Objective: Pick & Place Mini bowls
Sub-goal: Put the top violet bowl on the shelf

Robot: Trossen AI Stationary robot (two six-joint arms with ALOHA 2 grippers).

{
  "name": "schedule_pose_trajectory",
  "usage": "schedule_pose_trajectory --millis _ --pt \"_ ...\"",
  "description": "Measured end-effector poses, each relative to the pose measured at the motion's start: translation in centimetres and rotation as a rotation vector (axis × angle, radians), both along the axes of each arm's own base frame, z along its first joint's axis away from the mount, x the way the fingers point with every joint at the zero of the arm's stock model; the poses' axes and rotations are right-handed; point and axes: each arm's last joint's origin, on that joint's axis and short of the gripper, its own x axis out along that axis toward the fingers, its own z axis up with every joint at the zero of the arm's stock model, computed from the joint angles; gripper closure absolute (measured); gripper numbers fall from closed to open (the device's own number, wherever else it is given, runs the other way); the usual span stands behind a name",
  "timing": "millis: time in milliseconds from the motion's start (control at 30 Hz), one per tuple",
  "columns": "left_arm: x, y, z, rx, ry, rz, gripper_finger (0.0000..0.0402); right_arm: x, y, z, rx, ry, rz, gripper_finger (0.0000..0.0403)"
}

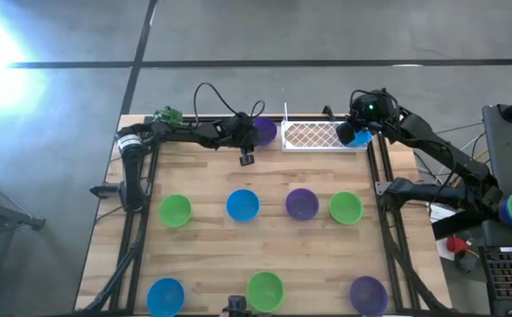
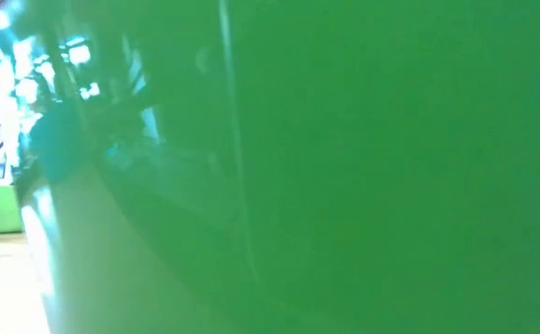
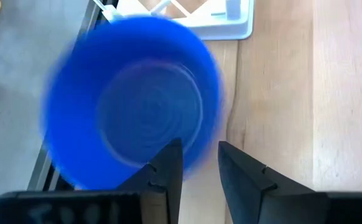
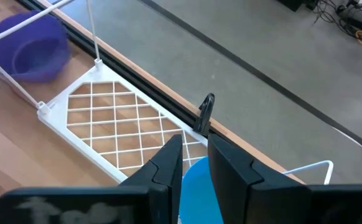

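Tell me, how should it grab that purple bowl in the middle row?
Pinch the purple bowl by its rim from straight above, one finger inside, one outside. It sits upright and open, apart from its neighbours, so the thin wall is free all round. The right gripper is empty, above a blue bowl.

Dark jointed arms (image 1: 432, 145) (looped black cable (image 1: 205, 92)), angular black fingers (image 4: 168, 165).

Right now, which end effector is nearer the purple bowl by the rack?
Left end effector: at the purple bowl's rim, not yet gripping; right end effector: over the rack's right end, empty, above a blue bowl.
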Motion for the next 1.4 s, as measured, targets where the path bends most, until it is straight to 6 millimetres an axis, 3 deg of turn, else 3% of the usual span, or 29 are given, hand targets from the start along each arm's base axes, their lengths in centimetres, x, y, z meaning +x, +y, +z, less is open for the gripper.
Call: schedule_pose_trajectory --millis 333,1033,1400 --pt "0.3 0.2 0.8 0.014 -0.020 -0.003 0.0299 0.0 0.0 0.0 0.000 0.000 0.000 0.0328" --pt "0.3 0.4 -0.4 0.010 0.022 -0.013 0.0299 0.0 0.0 0.0 -0.003 0.005 0.005 0.0328" --pt "0.8 0.6 0.4 0.041 0.004 -0.032 0.0299 0.0 0.0 0.0 -0.005 0.006 0.006 0.0328"
